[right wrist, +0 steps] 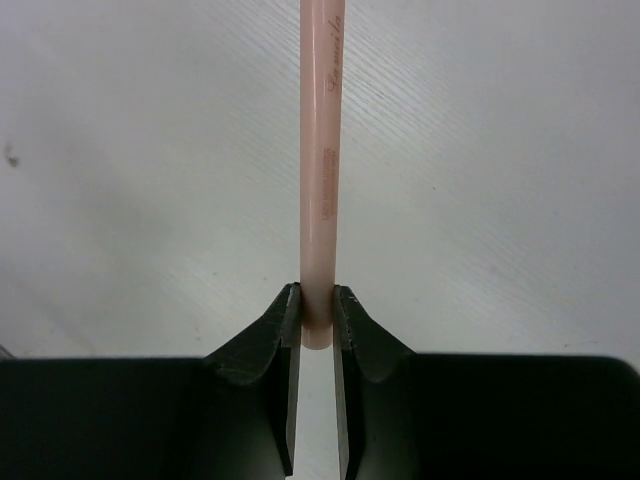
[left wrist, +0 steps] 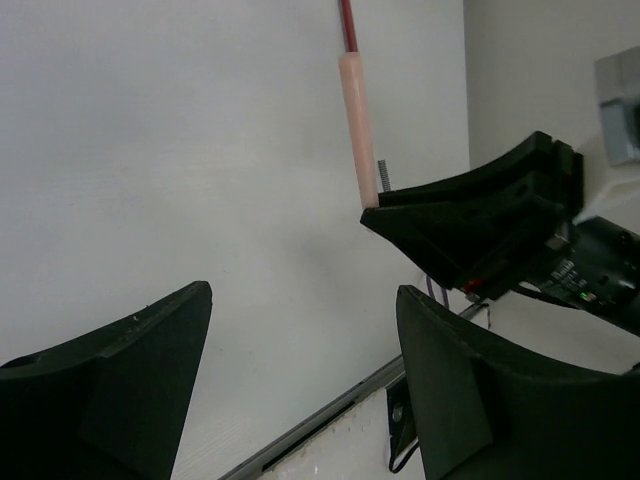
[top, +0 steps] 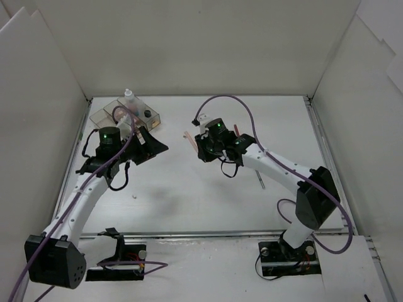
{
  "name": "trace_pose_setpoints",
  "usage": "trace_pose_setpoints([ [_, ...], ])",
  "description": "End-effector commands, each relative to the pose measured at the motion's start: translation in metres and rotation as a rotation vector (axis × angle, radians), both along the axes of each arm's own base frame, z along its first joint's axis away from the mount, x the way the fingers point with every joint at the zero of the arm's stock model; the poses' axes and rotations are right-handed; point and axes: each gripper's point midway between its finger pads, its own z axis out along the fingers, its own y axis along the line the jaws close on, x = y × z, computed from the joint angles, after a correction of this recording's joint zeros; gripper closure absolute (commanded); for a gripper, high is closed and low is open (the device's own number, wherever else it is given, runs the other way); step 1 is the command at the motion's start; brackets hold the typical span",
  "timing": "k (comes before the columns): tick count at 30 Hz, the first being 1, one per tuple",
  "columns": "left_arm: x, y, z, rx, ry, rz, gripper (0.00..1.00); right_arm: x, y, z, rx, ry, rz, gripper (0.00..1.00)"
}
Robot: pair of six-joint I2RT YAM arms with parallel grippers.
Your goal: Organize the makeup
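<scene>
Pencil (right wrist: 322,150), slim and pink, is pinched by its end between the right jaws; left jaws stand spread apart.

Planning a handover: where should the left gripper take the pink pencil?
Take the pink pencil on its bare shaft, beyond the right gripper that pinches one end. Probably bring the open left gripper in from the free end, jaws across the slim shaft.

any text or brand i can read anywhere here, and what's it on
Pink pencil, held in the right gripper: one cursive word along the barrel, too blurred to read.
Same pencil, lower down: a line of small print, too small to read.
No other text is legible in any view.
</scene>
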Motion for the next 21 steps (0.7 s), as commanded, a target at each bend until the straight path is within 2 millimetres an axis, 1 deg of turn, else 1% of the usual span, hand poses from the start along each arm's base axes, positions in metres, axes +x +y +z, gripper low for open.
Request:
trace_pose_setpoints([
  [1,0.026,-0.022,0.057,-0.067,-0.176,-0.005,0.31,-0.005,0.016,0.053,0.112,-0.093,0.041,1.00],
  [2,0.026,-0.033,0.061,-0.073,-0.188,-0.025,0.31,-0.008,0.019,0.057,0.125,-0.094,0.053,1.00],
  [4,0.034,-0.043,0.066,-0.071,-0.200,-0.027,0.31,-0.012,0.023,0.068,0.154,-0.099,0.064,1.00],
  [5,0.035,-0.053,0.070,-0.075,-0.222,-0.050,0.31,-0.014,0.024,0.071,0.164,-0.099,0.072,1.00],
  [7,0.042,-0.062,0.074,-0.073,-0.235,-0.058,0.32,-0.020,0.029,0.080,0.191,-0.100,0.090,1.00],
  [8,0.046,-0.067,0.071,-0.069,-0.230,-0.060,0.32,-0.020,0.030,0.083,0.199,-0.100,0.093,1.00],
  [10,0.046,-0.078,0.074,-0.070,-0.234,-0.078,0.32,-0.025,0.034,0.089,0.214,-0.104,0.107,0.99],
  [11,0.050,-0.082,0.069,-0.062,-0.221,-0.080,0.33,-0.027,0.036,0.091,0.219,-0.108,0.110,0.99],
  [12,0.054,-0.085,0.074,-0.060,-0.234,-0.079,0.33,-0.028,0.036,0.094,0.223,-0.114,0.112,0.99],
  [13,0.052,-0.091,0.072,-0.053,-0.232,-0.096,0.34,-0.029,0.036,0.097,0.231,-0.117,0.113,0.99],
  [14,0.057,-0.091,0.062,-0.033,-0.206,-0.089,0.35,-0.030,0.037,0.099,0.233,-0.119,0.117,0.99],
  [16,0.058,-0.098,0.058,-0.012,-0.199,-0.084,0.36,-0.032,0.038,0.103,0.240,-0.127,0.124,0.98],
  [17,0.062,-0.098,0.053,-0.008,-0.192,-0.073,0.38,-0.034,0.039,0.107,0.246,-0.132,0.130,0.98],
  [20,0.064,-0.103,0.047,-0.011,-0.177,-0.078,0.41,-0.036,0.041,0.112,0.257,-0.136,0.138,0.98],
  [21,0.066,-0.104,0.048,-0.014,-0.176,-0.074,0.45,-0.037,0.041,0.113,0.259,-0.139,0.138,0.98],
])
